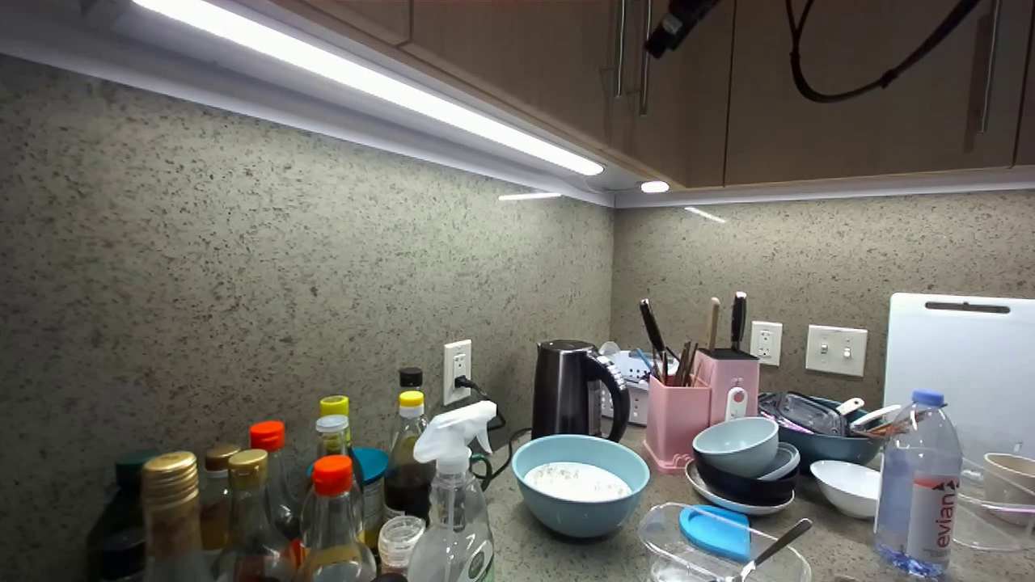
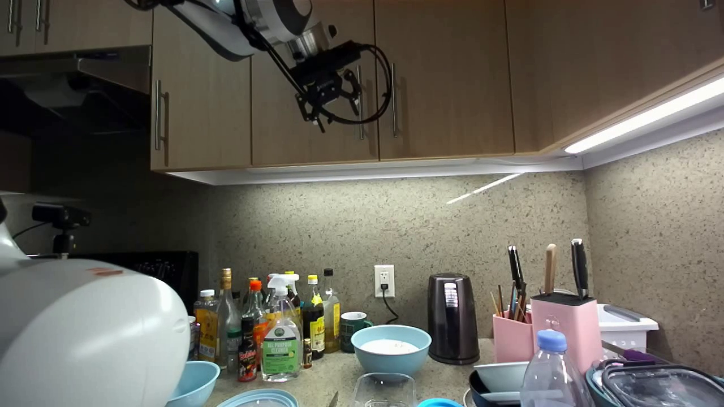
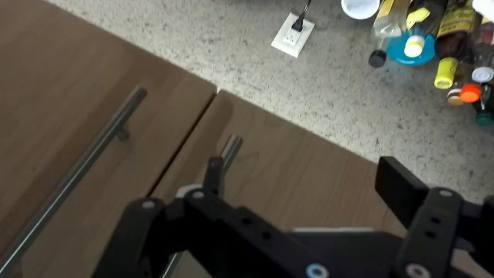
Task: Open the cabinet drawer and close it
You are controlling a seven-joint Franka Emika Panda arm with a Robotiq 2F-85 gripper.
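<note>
The cabinet door [image 2: 283,135] is a flat brown wooden panel and appears shut flush with its neighbour. Its slim silver bar handle [image 2: 360,121] stands near the seam; the handle also shows in the wrist view [image 3: 233,146]. My gripper [image 2: 337,110] hangs in front of this door, tilted, with its fingers spread and nothing between them. In the wrist view my gripper [image 3: 301,170] has one finger overlapping part of the handle; whether they touch I cannot tell. The other finger is over the door's lower edge. A second bar handle [image 3: 77,173] is on the neighbouring door.
A black cable loop [image 2: 387,79] hangs beside the gripper and crosses the handles. A range hood [image 2: 113,73] is at the left. Below, the counter holds bottles, a spray bottle [image 2: 281,339], a blue bowl [image 2: 390,362], a kettle [image 2: 452,319] and a pink knife block [image 2: 565,322].
</note>
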